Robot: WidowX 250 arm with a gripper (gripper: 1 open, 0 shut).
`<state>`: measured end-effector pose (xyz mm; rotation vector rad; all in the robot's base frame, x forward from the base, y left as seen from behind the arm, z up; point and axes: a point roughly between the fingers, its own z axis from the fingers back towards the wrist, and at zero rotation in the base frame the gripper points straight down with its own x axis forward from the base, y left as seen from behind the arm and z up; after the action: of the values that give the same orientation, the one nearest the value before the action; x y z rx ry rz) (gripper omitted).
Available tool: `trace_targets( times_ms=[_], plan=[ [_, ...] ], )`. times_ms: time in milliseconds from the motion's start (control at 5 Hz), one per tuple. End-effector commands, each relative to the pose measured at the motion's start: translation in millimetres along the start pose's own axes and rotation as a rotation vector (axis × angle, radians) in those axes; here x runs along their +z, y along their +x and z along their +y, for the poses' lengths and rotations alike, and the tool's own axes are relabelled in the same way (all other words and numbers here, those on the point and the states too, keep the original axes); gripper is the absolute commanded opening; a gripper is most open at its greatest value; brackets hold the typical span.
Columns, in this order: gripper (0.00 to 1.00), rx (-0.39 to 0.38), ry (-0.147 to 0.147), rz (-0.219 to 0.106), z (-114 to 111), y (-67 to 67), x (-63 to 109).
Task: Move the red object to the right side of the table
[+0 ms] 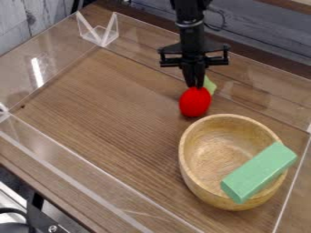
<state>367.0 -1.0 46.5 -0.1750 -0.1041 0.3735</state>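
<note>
The gripper (194, 84) points almost straight down with its jaws clenched on the leafy top of the red object (194, 102), which hangs or rests directly beneath the fingertips; whether the toy's underside touches the worktop (109, 109) cannot be told from this view, though it looks very close to the surface. The grasp therefore looks done, and what is left, as a judgement, is the placement itself. The red object sits just below the gripper, towards the right half of the worktop but not yet against the clear wall (292, 136) on that side. Just in front of the gripper, nearer the camera and slightly to the right, stands the wooden bowl (206, 159), with 1 green block (257, 171) leaning across its rim; the bowl is near the toy but apart from it. If this spot counts as the right side, only the release and retreat remain; otherwise a further carry rightwards, clear of the bowl, is needed first.
</note>
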Motion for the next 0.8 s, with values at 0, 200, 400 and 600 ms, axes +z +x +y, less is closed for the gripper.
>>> trace_targets(
  times_ms=[0,200,400,600],
  plan=[
    [0.0,-0.037,-0.008,-0.024,-11.4,-3.7,-0.2],
    [1.0,-0.008,0.002,-0.025,-10.3,-2.6,0.1],
    [1.0,0.027,0.013,-0.025,-8.2,-1.0,1.7],
    [1.0,-0.002,0.015,-0.017,-14.6,-3.7,-4.7]
  ],
)
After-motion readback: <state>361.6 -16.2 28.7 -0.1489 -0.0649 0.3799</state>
